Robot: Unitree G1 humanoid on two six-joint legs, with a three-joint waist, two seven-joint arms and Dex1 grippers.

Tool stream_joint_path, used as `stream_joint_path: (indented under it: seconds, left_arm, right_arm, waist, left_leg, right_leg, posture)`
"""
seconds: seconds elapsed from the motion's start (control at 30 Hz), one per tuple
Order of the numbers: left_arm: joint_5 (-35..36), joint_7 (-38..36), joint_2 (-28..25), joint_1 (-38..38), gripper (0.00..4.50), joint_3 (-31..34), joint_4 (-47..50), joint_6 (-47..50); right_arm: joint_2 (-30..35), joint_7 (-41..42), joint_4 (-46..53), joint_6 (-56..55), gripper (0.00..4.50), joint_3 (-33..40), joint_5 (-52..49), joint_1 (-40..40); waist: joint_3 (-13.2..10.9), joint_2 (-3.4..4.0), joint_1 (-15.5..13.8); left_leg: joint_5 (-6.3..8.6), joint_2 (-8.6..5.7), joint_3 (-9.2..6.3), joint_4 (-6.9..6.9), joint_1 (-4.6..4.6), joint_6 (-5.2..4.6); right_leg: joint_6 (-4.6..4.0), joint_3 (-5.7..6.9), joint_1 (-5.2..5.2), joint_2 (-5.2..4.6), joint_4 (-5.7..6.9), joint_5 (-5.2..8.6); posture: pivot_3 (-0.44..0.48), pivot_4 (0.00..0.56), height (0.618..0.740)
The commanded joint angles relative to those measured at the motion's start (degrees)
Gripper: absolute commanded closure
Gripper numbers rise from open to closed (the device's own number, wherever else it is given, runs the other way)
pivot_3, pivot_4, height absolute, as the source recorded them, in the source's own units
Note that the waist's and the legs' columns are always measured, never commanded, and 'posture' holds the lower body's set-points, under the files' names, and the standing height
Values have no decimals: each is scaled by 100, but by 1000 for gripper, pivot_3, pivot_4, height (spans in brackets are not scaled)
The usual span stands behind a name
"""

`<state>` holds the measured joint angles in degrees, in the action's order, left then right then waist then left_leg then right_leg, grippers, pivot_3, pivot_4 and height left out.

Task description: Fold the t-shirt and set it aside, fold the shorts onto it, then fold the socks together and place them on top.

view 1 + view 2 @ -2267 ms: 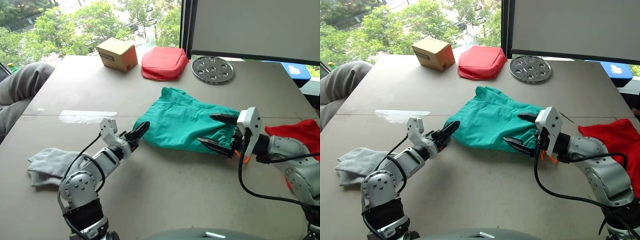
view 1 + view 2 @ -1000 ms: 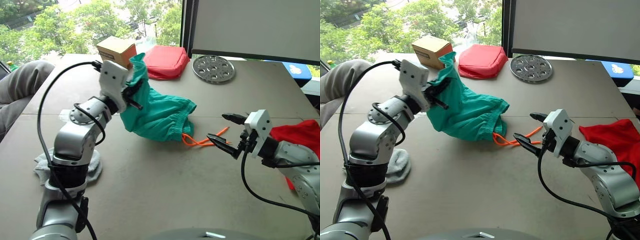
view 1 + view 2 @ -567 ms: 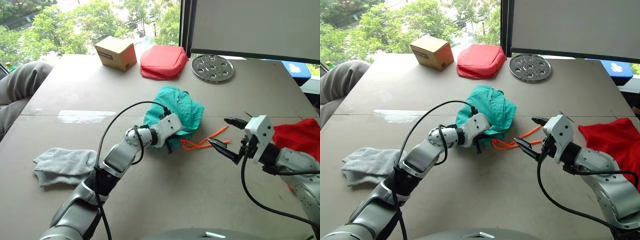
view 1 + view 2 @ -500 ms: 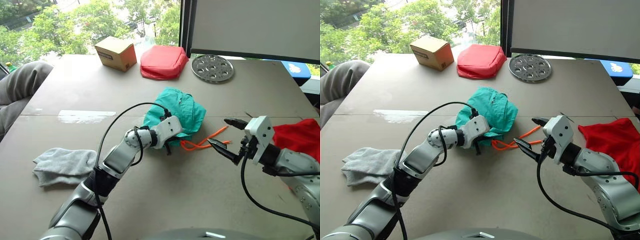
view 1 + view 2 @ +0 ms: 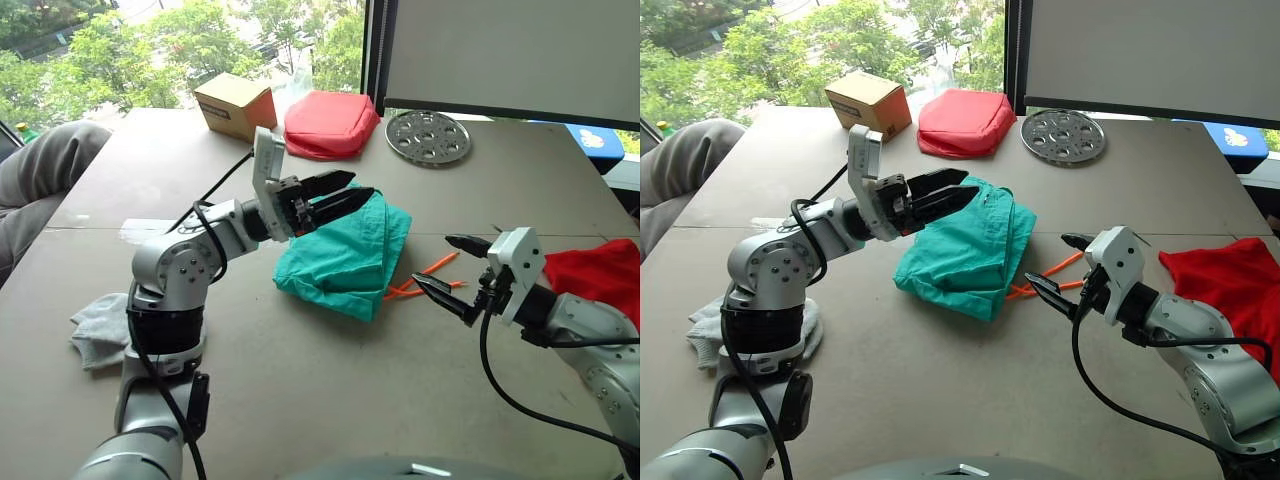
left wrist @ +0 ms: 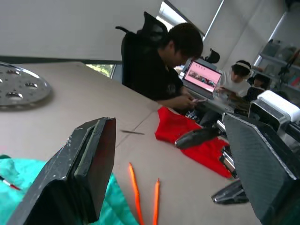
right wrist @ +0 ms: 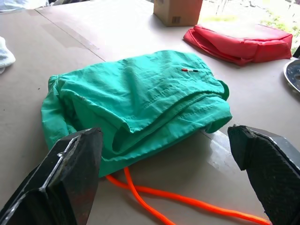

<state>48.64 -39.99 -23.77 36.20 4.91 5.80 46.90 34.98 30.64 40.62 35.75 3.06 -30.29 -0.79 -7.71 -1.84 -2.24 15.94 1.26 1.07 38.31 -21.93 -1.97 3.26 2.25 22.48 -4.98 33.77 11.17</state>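
Light source: daylight from the window (image 5: 200,50) behind the far edge of the table (image 5: 300,400); outdoor foliage there is overexposed.
Brightness: bright and even overall; colours stay vivid.
Glare: a pale reflected streak on the tabletop near the left arm, and a small sheen beside the shorts (image 7: 140,108) in the right wrist view.
Shadows: soft and short, under the shorts and beneath both arms.
Focus: head views sharp; in the wrist views the near black fingers (image 6: 89,164) look soft.
Distortion: mild bending at wrist view edges.
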Motion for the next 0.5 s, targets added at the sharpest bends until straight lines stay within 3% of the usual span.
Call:
stream_joint_path:
  seconds: [0.03,0.13,0.3,0.4,0.5]
  left_arm:
    - [-1626,552,461,102,598,-804,-1130,-1320]
    - [-2602,731,709,56,598,-1261,-2078,-2250]
    - [-3482,810,833,-429,598,-1844,-2744,-2427]
    - [-3492,659,820,-602,598,-1764,-2475,-2605]
    - [-2921,511,841,-822,598,-1085,-1555,-2902]
  right_arm:
    - [-64,-26,80,-50,0,36,-40,-57]
    - [-92,-53,144,-112,0,-21,57,49]
    - [-213,-146,182,-232,0,-226,283,232]
    - [-345,-235,91,-194,0,-421,380,153]
    - [-607,-544,-215,260,0,-642,414,-204]
  waist:
    - [0,0,2]
    - [-1,-1,7]
    - [3,-3,26]
    - [21,-2,26]
    - [19,1,69]
  left_leg:
    - [0,-1,5,-1,-1,0]
    - [0,-1,24,-3,-7,0]
    - [0,6,20,-3,-10,0]
    - [1,8,10,-3,-2,0]
    - [1,12,11,-3,-3,0]
  right_leg:
    - [-18,0,0,2,0,-11]
    - [-20,1,6,7,-1,-12]
    - [-20,0,15,6,-1,-11]
    - [-19,-5,13,2,1,-11]
    - [-19,-6,19,0,1,-11]
  posture:
    - [0,150,739]
    - [0,150,739]
    - [0,150,739]
    - [0,150,739]
    - [0,150,739]
